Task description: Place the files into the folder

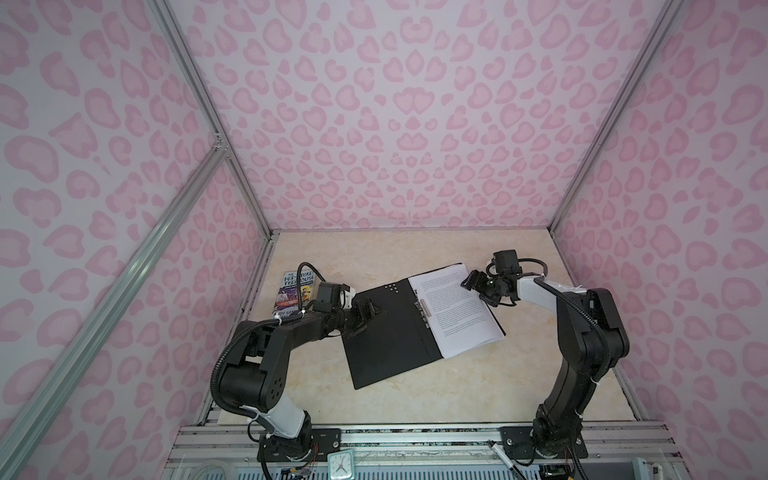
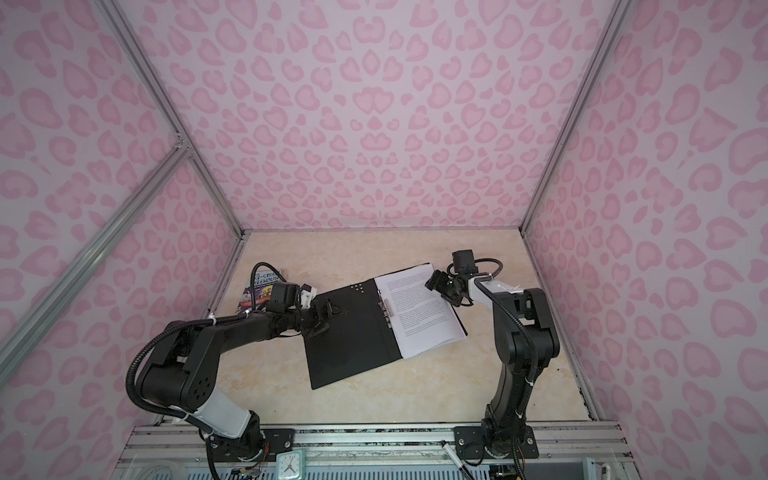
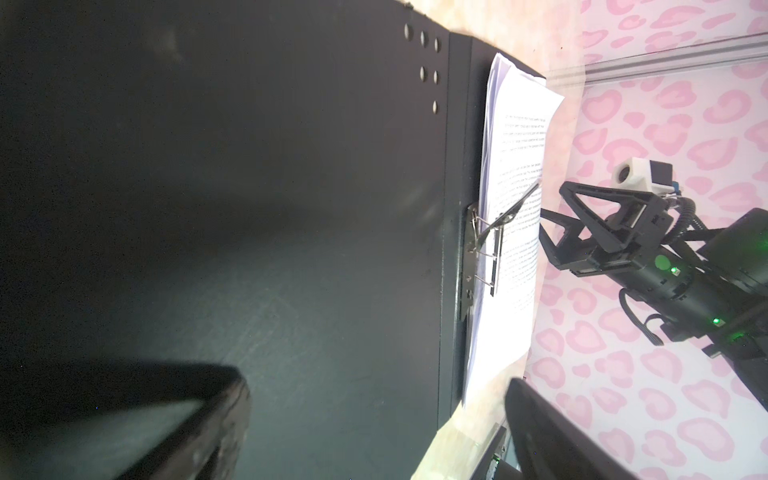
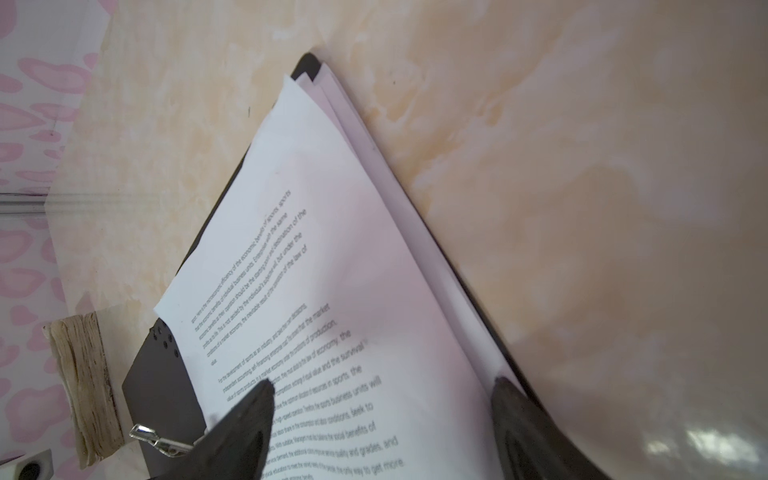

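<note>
The black folder (image 1: 390,332) (image 2: 349,332) lies open on the table, its empty cover to the left. The files (image 1: 457,311) (image 2: 424,309), a stack of white printed sheets, rest on its right half beside the metal clip (image 3: 486,249), whose lever sticks up over them. My left gripper (image 1: 365,318) (image 3: 374,390) is open above the cover's left edge and holds nothing. My right gripper (image 1: 478,286) (image 4: 384,384) is open too, its fingers straddling the far right part of the files (image 4: 353,270). Whether they touch the paper I cannot tell.
A colourful paperback book (image 1: 295,286) (image 2: 259,286) lies at the far left, behind the left arm. Metal rails run along the table's front edge (image 1: 415,432), with a small clock (image 1: 340,465) and a pen (image 1: 505,457) below them. Pink-patterned walls close in three sides.
</note>
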You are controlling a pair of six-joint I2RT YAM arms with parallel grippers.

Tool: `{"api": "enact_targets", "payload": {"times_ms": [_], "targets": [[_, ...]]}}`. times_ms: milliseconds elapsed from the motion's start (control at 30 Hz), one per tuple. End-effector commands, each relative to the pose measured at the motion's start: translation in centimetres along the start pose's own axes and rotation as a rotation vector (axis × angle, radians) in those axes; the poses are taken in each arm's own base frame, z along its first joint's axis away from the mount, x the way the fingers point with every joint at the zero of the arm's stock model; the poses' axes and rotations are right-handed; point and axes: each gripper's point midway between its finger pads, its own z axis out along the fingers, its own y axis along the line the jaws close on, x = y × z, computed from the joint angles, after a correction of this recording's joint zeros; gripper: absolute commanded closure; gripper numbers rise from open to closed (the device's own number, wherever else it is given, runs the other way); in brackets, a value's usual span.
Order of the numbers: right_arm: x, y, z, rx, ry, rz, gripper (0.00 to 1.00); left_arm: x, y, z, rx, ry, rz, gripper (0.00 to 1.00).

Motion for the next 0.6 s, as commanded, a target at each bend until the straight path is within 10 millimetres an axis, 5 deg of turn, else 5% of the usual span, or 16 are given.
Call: {"api": "enact_targets", "payload": {"times_ms": [0, 167, 367, 567], "targets": [[-0.5, -1.4, -0.4, 0.095, -0.006, -0.025, 0.13, 1.8, 4.6, -0.2, -0.197, 0.026, -0.09, 0.03], [-2.3, -0.5, -1.5, 0.125, -0.023, -0.109, 0.07, 1.8, 4.7, -0.2, -0.199, 0.025, -0.089, 0.03], [-1.5, 4.3, -2.7, 0.038, 0.003, -0.256, 0.1, 1.9, 4.8, -0.2, -0.202, 0.029, -0.09, 0.03], [2.8, 1.5, -6.3, 0.096, 0.003, -0.176, 0.15, 1.9, 4.7, -0.6, -0.21, 0.022, -0.074, 0.03]]}}
